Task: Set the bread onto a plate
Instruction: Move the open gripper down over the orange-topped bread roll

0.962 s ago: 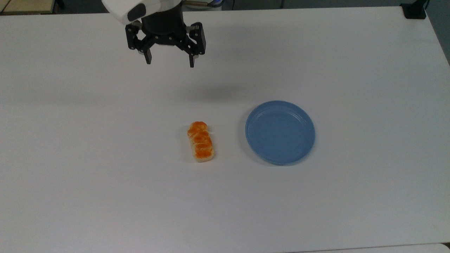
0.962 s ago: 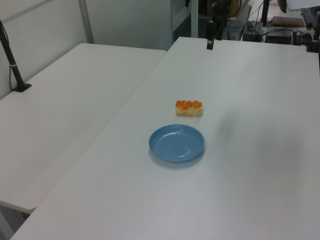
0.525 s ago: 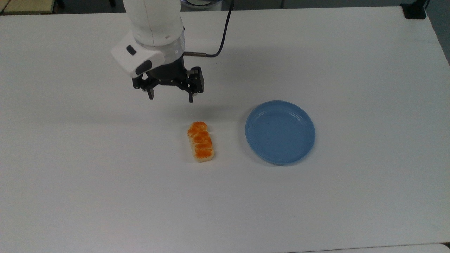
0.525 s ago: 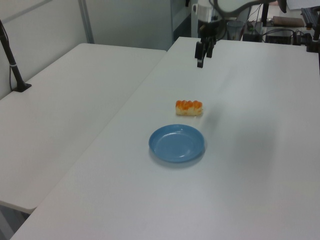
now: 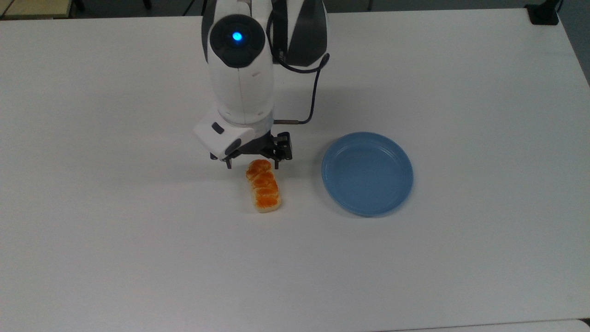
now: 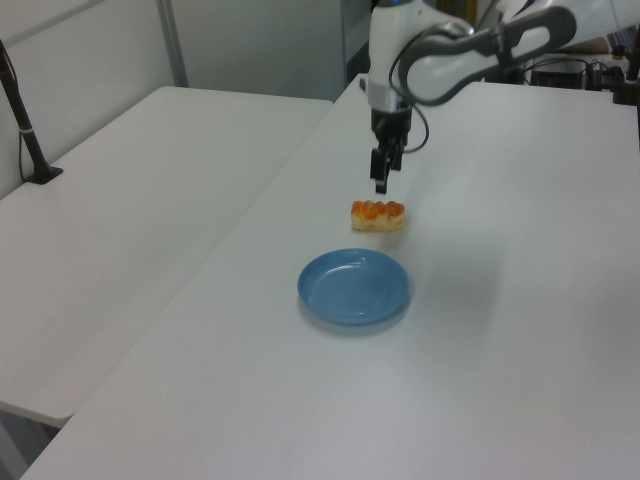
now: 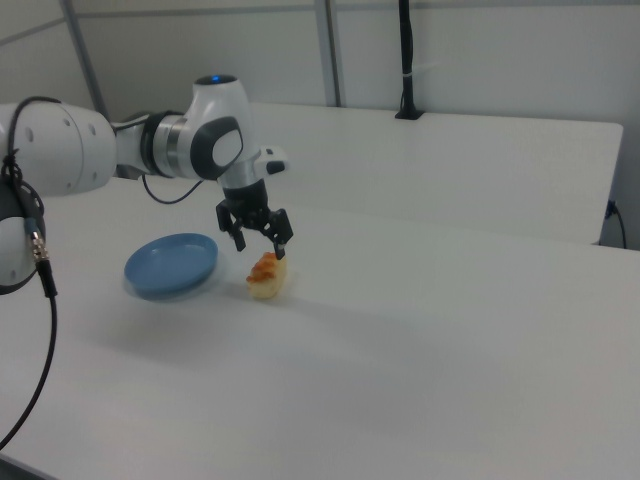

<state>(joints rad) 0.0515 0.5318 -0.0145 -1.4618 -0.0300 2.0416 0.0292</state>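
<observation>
Bread (image 5: 263,186) lay flat on the white table (image 5: 138,240), to the top view's left of the blue plate (image 5: 367,173) and apart from it. My gripper (image 5: 252,164) hung just above the loaf's far end in the top view, fingers (image 7: 282,243) spread wide and holding nothing. The plate sat empty on the table.

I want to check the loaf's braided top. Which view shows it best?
The top view: the small orange-brown braided loaf lies lengthwise, every lobe visible. The left view shows its long side; the right view shows it end-on.
</observation>
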